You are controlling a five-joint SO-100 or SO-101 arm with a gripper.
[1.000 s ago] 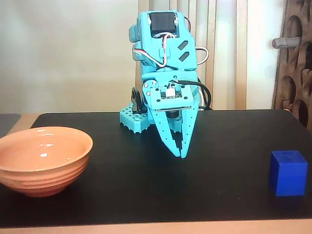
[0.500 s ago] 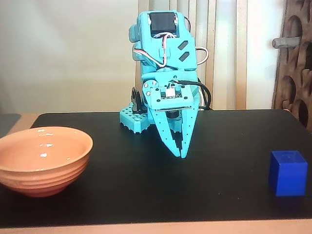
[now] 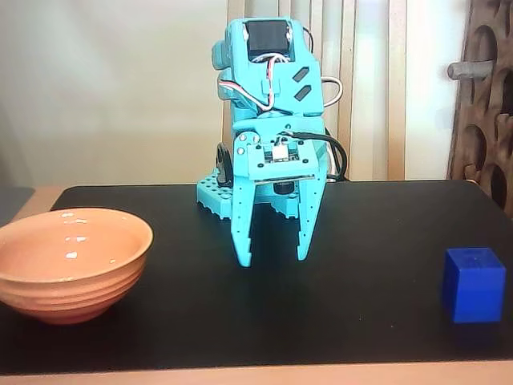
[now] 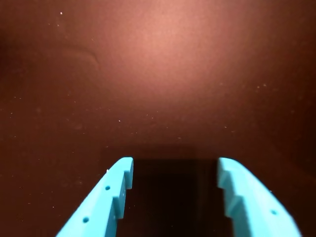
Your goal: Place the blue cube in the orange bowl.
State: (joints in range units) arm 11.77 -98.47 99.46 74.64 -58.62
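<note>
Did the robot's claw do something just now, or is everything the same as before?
The gripper opened: one of its jaws swung out to the left in the fixed view, leaving a gap. It holds nothing. The arm, the blue cube and the orange bowl stayed put.

No readable text, label, brand, number or sign appears in either view. The faces of the blue cube, the orange bowl and the turquoise arm above the gripper are all plain, and the dark mat below the gripper carries no print.
</note>
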